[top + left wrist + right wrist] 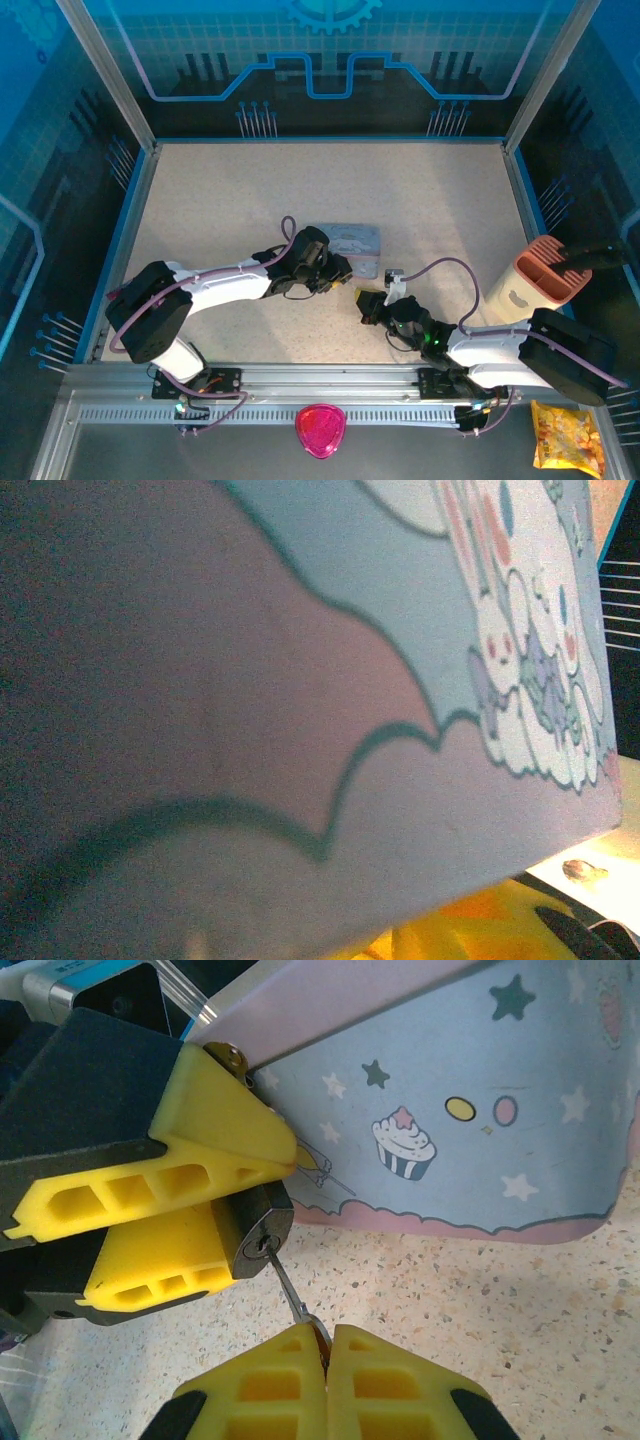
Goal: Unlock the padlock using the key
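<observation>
Right wrist view: key [288, 1285] sits in the padlock [255, 1245], mid-table.
Left gripper [255, 1200] jaws, partly closed, clamp the padlock at the near edge of the tin [450, 1110]; right gripper [328, 1345] jaws are pressed together on the key's loop end, its tip in the keyhole.

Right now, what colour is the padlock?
Dark grey; the padlock shows best in the right wrist view.
</observation>
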